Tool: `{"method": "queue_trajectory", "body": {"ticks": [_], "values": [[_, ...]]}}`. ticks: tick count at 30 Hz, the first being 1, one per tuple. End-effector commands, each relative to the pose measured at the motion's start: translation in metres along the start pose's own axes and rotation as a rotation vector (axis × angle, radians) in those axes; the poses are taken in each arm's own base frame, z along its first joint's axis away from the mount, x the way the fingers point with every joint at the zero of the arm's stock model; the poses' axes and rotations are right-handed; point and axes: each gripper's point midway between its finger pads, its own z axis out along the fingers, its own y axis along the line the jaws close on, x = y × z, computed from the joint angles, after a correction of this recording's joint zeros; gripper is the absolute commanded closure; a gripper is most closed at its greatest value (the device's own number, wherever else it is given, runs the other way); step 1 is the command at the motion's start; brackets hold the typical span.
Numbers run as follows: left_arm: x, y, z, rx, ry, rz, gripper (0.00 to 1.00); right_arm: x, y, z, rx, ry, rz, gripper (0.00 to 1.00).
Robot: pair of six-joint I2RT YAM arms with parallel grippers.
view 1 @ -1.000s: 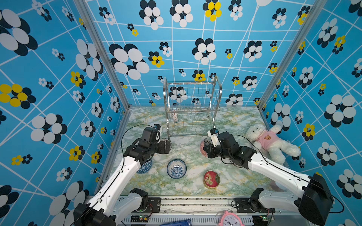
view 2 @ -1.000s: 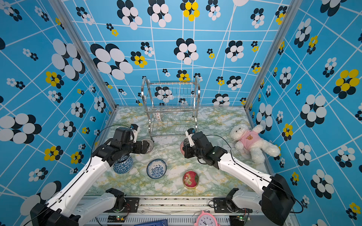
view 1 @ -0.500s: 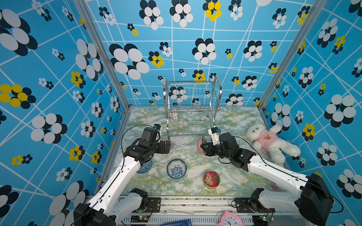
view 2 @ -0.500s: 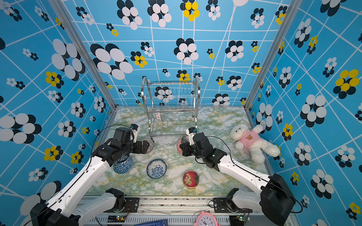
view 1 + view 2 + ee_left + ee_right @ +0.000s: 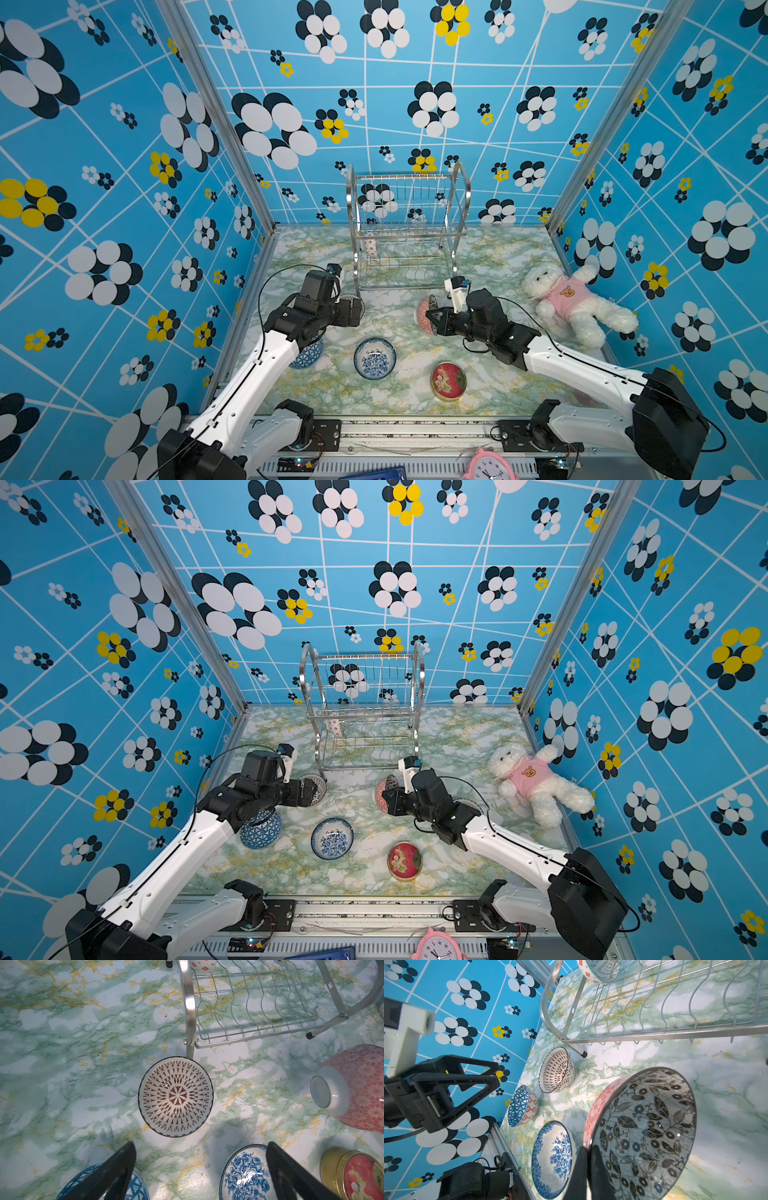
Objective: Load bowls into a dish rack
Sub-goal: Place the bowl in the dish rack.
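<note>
Here, the glossy rim of a pink-patterned bowl (image 5: pixel 643 1132), its inside drawn with black leaves and ringed flowers, is pinched between the right fingers (image 5: pixel 579 1169), which are pressed nearly together on the thin ceramic wall. The bowl is held tipped on its side at the centre of both top views, just in front of the dish rack (image 5: pixel 409 232), a shiny steel wire frame with arched sides and wavy slot wires at upper centre. A white bowl with red diamonds (image 5: pixel 371 245) is stood on edge at the left end of the lower tier. The left fingers (image 5: pixel 116 1174) are spread wide and nothing is held. In the middle of the left wrist view a bowl with brown radial wedges (image 5: pixel 176 1097) is seen upright beside the rack's leg. A blue floral bowl (image 5: pixel 375 358) and a blue lattice bowl (image 5: pixel 311 355) are set at lower centre on the green-veined, marble-look counter (image 5: pixel 490 257), near a flat red tin (image 5: pixel 449 381). A fluffy white plush bear (image 5: pixel 577 305) is laid at right.
</note>
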Motion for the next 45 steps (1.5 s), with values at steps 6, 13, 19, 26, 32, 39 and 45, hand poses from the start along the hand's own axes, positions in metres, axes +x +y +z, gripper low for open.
{"method": "queue_trajectory", "body": {"ticks": [6,13,19,26,32,39,45], "values": [[-0.006,-0.009,-0.001,0.038,-0.016,0.021,0.01,-0.033,0.033,-0.011,-0.163,-0.163,0.051,1.0],[-0.01,-0.009,-0.002,0.039,-0.031,0.023,0.01,-0.045,0.043,-0.014,-0.239,-0.233,0.13,1.0],[-0.012,-0.007,-0.004,0.036,-0.045,0.021,0.01,-0.058,0.049,-0.017,-0.288,-0.298,0.161,1.0],[-0.015,-0.007,-0.012,0.035,-0.078,0.028,0.01,-0.071,0.054,-0.023,-0.358,-0.395,0.202,1.0],[-0.018,-0.009,-0.019,0.049,-0.109,0.029,0.01,-0.084,0.061,-0.029,-0.398,-0.474,0.204,1.0],[-0.021,-0.018,-0.025,0.099,-0.134,0.023,0.01,-0.094,0.067,-0.028,-0.409,-0.574,0.246,1.0],[-0.023,-0.02,-0.03,0.112,-0.15,0.022,0.01,-0.102,0.07,-0.021,-0.431,-0.649,0.288,1.0]]}}
